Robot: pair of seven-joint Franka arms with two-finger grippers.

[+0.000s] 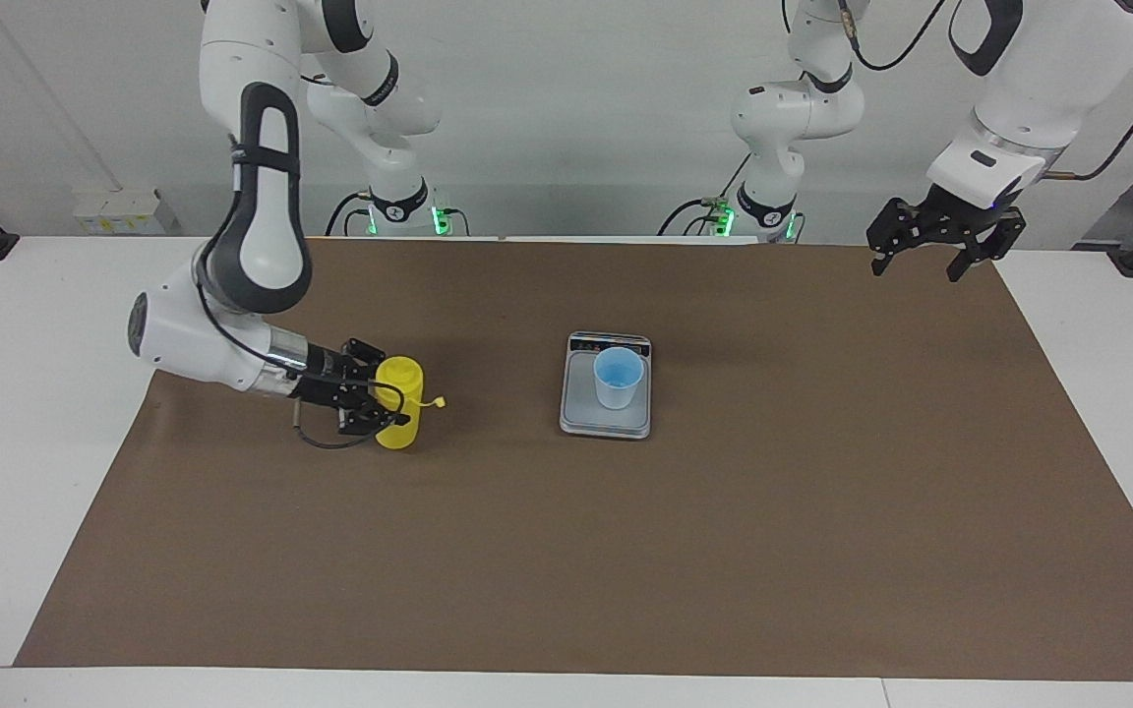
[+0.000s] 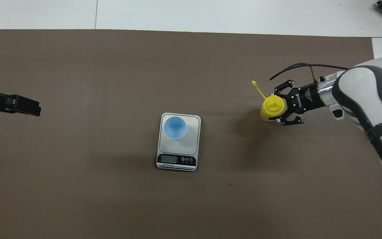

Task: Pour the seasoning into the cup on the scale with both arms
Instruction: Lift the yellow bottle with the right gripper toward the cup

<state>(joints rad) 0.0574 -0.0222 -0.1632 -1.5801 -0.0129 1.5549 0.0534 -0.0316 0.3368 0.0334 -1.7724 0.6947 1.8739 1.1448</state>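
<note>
Standing on scale, cup, seemingly empty

The cup stands on the scale mid-table; the seasoning, seemingly upright, is held by the right gripper well apart toward the right arm's end, above the mat.

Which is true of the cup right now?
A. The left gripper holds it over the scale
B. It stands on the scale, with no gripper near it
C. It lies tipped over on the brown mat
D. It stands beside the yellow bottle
B: the cup stands upright on the scale, while the bottle is with the right gripper toward the right arm's end.
</note>
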